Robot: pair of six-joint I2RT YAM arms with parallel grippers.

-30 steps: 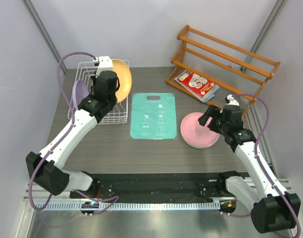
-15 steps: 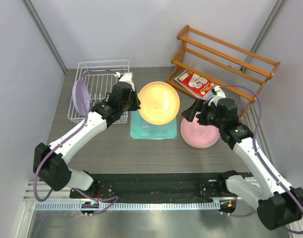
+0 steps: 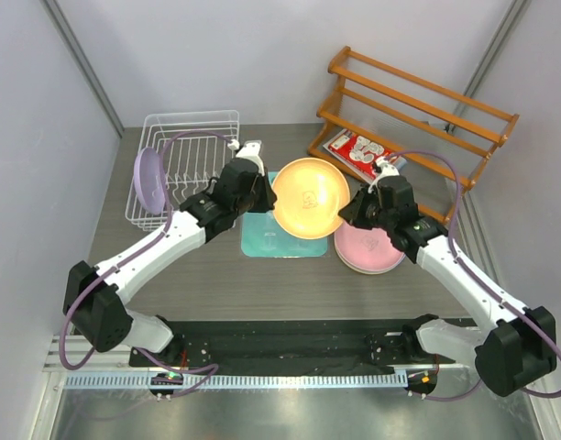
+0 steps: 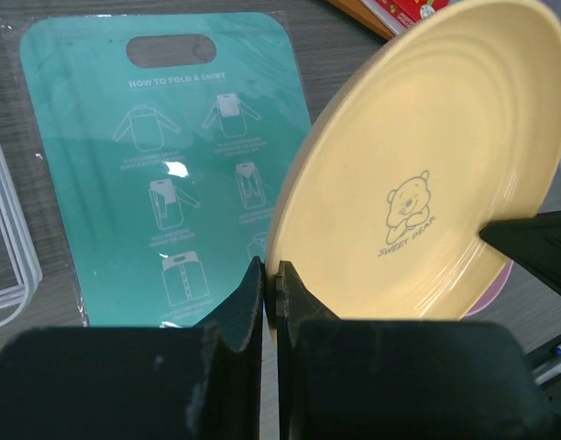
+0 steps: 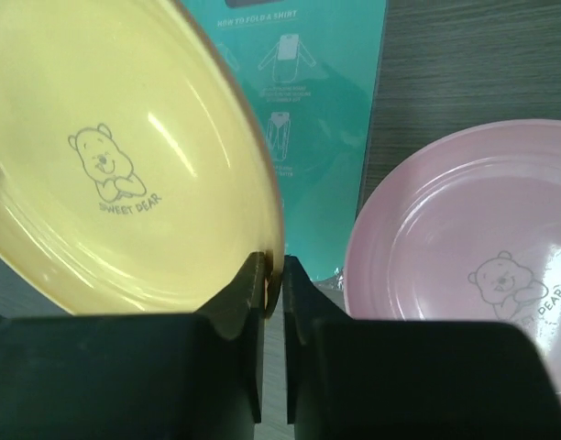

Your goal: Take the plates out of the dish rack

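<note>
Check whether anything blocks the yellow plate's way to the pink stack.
Only the right hand that grips it. The yellow plate, also pinched by the left hand, hangs beside the pink stack, with nothing else between.

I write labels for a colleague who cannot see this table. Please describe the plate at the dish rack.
Find the white wire dish rack at the table's far left. One plate stands on edge at its left end. It is lilac, unlike the yellow plate and pink plates.

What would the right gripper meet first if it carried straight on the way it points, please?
The yellow plate: the right gripper is clamped on its rim, so it would likely push that plate.
</note>
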